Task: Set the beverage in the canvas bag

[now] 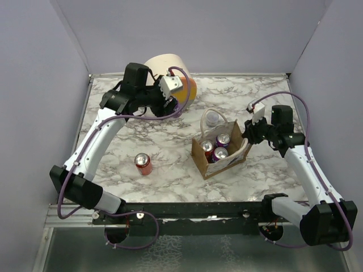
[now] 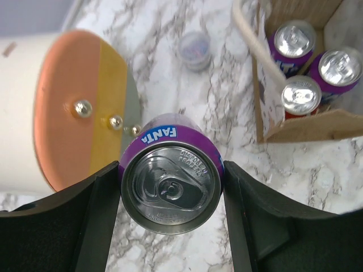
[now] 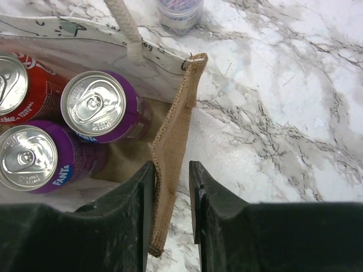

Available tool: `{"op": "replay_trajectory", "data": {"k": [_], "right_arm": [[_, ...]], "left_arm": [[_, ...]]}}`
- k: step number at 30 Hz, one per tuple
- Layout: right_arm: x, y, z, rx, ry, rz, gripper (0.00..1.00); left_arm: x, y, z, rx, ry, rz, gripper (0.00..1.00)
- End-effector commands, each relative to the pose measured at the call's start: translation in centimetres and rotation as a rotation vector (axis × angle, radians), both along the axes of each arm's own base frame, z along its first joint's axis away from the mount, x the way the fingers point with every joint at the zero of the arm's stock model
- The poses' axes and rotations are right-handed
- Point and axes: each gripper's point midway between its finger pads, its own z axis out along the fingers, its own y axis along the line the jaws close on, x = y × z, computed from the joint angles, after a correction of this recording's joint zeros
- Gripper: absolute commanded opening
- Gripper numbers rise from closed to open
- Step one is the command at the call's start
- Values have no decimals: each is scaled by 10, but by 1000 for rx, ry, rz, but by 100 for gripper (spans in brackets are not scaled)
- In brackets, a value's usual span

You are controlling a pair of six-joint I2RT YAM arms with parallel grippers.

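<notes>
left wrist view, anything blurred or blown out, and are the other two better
Left wrist: the purple Fanta can is sharp, the small jar behind it is blurred, and the lids in the canvas bag glare white. Right wrist: crisp weave on the bag, bright lids. Top external: soft even light, faint shadows, no blur.
</notes>
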Motion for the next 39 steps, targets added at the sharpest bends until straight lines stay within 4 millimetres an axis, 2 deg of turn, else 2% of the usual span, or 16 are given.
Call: {"op": "replay_trajectory", "data": {"k": [1,6,8,12,17,21,23,29,39], "right_arm": [[13,-12,7,-28,-46,-68,27],[14,-16,8,-39,-50,-92,20],[15,-19,9,-50,-54,-108,18],[15,-22,9,-60,-56,-123,13],[14,-21,8,-51,-50,-117,10],[10,-15,8,-13,-36,-91,8],[8,-12,9,6,-34,-74,8],[6,-8,8,34,-27,-58,8],[5,-5,3,60,-23,-44,6]], "left_arm": [[-25,-21,69,-152,-67,-109,0],[-50,-52,102,-251,-45,-245,0],[-62,-69,106,-258,-38,-302,0],[-77,-105,102,-250,-14,-397,0],[-85,-146,92,-272,34,-459,0],[-76,-169,87,-309,62,-441,0],[-68,-181,76,-320,92,-426,0],[-59,-206,53,-331,133,-420,0],[-53,-235,12,-322,176,-427,0]]}}
